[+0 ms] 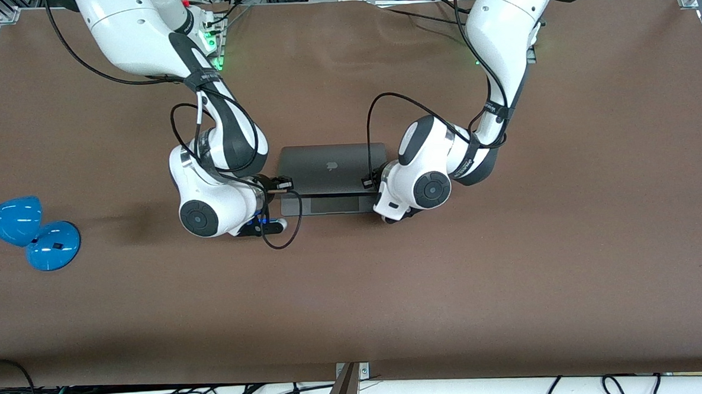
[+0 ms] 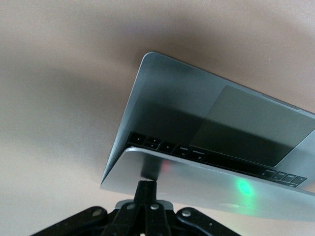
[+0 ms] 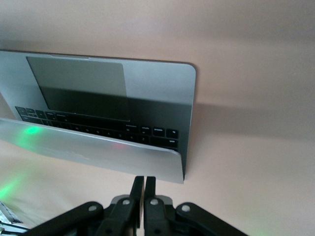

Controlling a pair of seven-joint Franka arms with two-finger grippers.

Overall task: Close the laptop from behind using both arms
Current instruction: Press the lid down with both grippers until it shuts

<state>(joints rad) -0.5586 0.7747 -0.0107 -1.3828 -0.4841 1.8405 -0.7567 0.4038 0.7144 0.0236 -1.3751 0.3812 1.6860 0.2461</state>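
Right gripper (image 1: 280, 184), fingers pinched shut, and left gripper (image 1: 369, 181), likewise shut and empty, are each at one end of the half-lowered lid of the laptop (image 1: 325, 167) at table centre, long axis spanning both, equally near.

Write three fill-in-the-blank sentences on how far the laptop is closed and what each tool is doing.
1. The slim grey metal laptop is partly ____, its lid tilted low over the black keyboard.
2. The left tool has its fingers ____ at the lid's edge.
3. Toward the right arm's end of the brown table stands a ____ desk lamp.

Missing: closed; shut; blue
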